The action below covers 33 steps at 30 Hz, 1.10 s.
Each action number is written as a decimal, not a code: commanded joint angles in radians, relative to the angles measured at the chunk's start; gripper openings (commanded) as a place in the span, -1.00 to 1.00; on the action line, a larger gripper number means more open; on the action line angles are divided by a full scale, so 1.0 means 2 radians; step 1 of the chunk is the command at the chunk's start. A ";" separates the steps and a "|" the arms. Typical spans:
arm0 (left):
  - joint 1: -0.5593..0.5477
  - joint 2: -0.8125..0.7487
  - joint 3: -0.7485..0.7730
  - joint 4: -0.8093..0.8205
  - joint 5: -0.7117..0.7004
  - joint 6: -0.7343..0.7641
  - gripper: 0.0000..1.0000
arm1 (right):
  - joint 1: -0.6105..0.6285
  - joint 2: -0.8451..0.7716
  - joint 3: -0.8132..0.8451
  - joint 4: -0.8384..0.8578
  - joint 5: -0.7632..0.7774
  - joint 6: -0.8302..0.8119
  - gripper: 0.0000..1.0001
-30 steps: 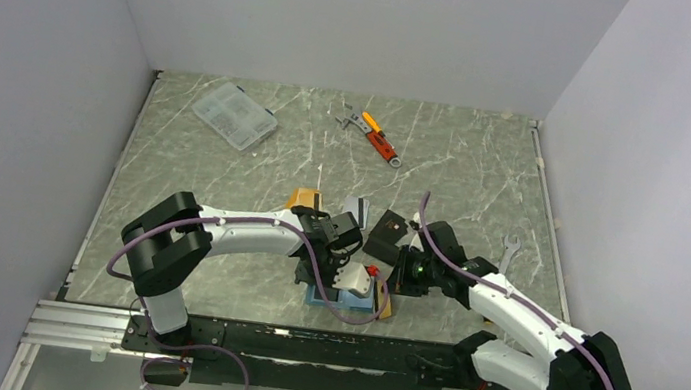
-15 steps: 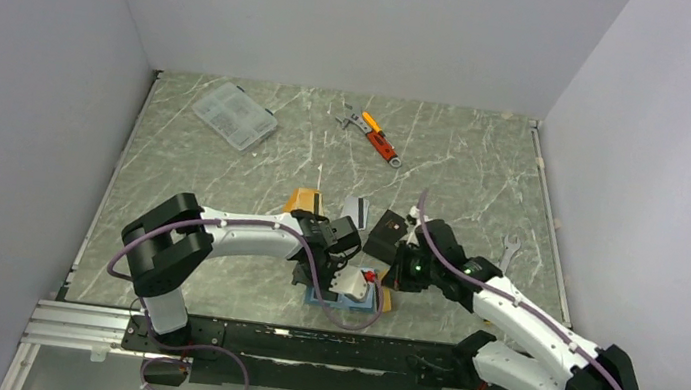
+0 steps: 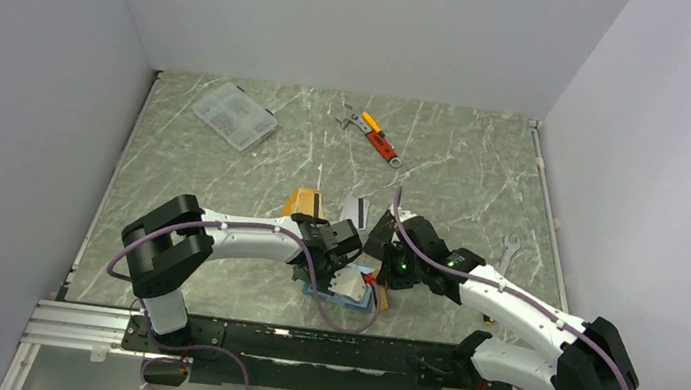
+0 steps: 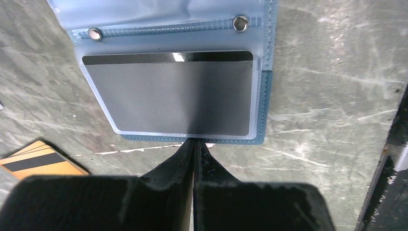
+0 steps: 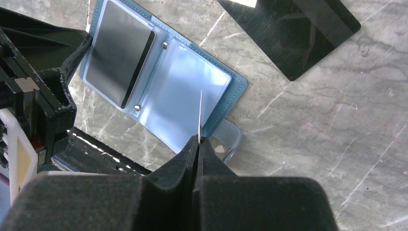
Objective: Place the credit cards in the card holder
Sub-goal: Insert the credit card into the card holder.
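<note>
The teal-blue card holder (image 4: 263, 103) lies open near the table's front edge, with a grey credit card (image 4: 168, 94) in its left clear pocket. My left gripper (image 4: 195, 141) is shut on the holder's left edge (image 5: 89, 57). My right gripper (image 5: 198, 139) is shut on a credit card (image 5: 200, 113) seen edge-on as a thin pale line, standing over the holder's empty right pocket (image 5: 185, 96). From above, both grippers crowd over the holder (image 3: 340, 298). An orange-gold card (image 3: 303, 200), a silver card (image 3: 353, 206) and a black card (image 5: 298, 33) lie flat on the table behind it.
A clear plastic box (image 3: 235, 115) sits at the back left and an orange-red tool (image 3: 379, 137) at the back middle. A small wrench (image 3: 508, 249) lies to the right. The black front rail (image 4: 392, 159) runs just beside the holder.
My right arm has moved only slightly, with its card over the holder's right pocket. The left gripper has stayed at the holder's edge.
</note>
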State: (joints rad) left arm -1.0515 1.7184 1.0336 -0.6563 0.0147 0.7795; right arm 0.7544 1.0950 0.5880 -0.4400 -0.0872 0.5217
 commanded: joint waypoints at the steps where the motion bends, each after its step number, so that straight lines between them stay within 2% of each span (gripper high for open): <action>1: 0.007 0.024 -0.017 0.014 -0.039 0.022 -0.83 | 0.002 0.013 0.021 0.018 0.007 -0.013 -1.00; 13: 0.006 0.025 -0.012 0.005 -0.025 0.014 -0.84 | 0.002 0.024 -0.038 0.085 -0.018 0.033 -1.00; 23: 0.003 0.023 -0.018 0.003 -0.018 0.011 -0.86 | 0.000 0.037 -0.065 0.089 0.008 0.084 -1.00; 33: 0.002 0.020 -0.017 -0.004 -0.015 0.010 -0.87 | -0.020 0.012 -0.114 0.102 0.004 0.156 -1.00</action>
State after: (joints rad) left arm -1.0527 1.7195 1.0336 -0.6502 -0.0051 0.7921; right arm 0.7330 1.1248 0.4175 -0.1665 -0.1204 0.7761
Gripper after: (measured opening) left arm 0.071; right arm 0.008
